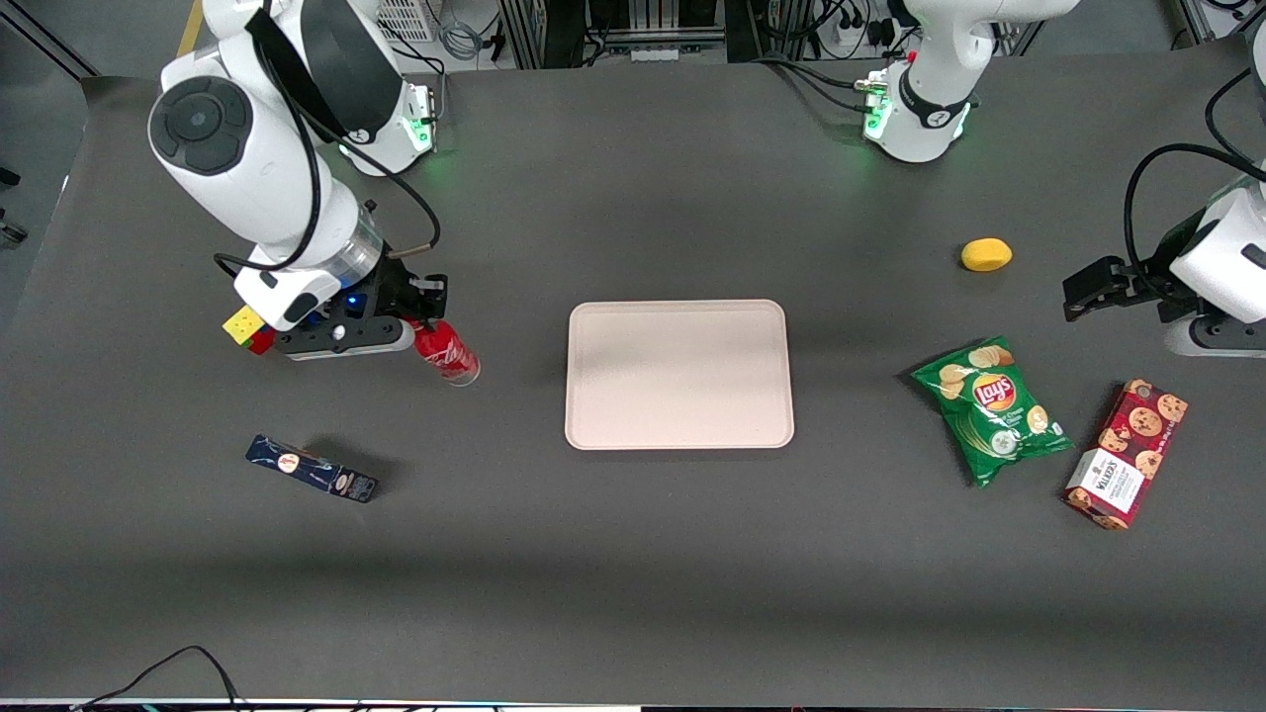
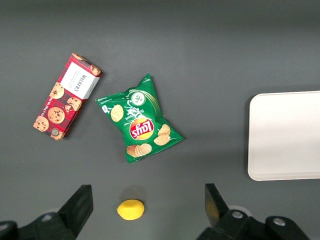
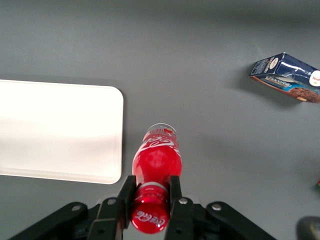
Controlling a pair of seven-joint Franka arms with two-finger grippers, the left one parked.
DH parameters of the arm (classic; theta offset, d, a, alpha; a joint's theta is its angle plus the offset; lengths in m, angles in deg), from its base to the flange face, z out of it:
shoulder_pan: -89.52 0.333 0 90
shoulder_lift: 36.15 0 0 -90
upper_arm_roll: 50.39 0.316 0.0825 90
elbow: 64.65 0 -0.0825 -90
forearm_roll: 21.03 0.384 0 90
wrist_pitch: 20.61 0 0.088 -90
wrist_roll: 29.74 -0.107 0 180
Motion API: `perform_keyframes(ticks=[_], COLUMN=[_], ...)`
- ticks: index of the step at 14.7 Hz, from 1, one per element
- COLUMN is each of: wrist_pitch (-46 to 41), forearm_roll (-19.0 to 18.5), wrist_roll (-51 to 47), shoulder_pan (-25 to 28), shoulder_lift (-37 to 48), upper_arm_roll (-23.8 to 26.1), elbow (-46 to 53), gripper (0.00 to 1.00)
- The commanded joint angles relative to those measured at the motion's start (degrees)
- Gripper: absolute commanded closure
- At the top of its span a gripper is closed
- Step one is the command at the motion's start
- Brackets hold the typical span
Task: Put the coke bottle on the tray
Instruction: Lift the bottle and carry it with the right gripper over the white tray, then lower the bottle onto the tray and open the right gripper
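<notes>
The coke bottle (image 1: 447, 354) is small and red with white lettering and a clear base. My right gripper (image 1: 420, 318) is shut on its neck, just under the red cap. In the right wrist view the bottle (image 3: 156, 160) hangs tilted between the two black fingers (image 3: 126, 195) of the gripper (image 3: 150, 192), above the dark table. The pale pink-beige tray (image 1: 678, 374) lies flat at the table's middle, a short way from the bottle toward the parked arm's end. It is bare. Its rounded corner shows in the right wrist view (image 3: 60, 130).
A dark blue carton (image 1: 312, 469) lies nearer the front camera than the gripper. A colored cube (image 1: 245, 328) sits by the gripper's wrist. Toward the parked arm's end lie a green chip bag (image 1: 991, 407), a red cookie box (image 1: 1128, 453) and a yellow lemon (image 1: 986, 254).
</notes>
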Motion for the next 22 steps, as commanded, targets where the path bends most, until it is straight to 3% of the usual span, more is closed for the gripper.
perform_keyframes(ticks=[1, 9, 12, 22], wrist_pitch=[-6.1, -6.9, -5.0, 4.5], forearm_roll=[-0.4, -1.2, -3.8, -8.3], wrist_roll=[-7.6, -19.8, -24.5, -27.2], shoulder_pan=[2.5, 9.6, 12.4, 13.5], shoulder_lift=[-6.1, -16.6, -20.8, -28.3], upper_arm_roll=[1.8, 5.0, 5.3, 5.8], elbow=[11.1, 19.5, 21.2, 18.9], gripper=[1.00, 1.00, 1.00, 1.00])
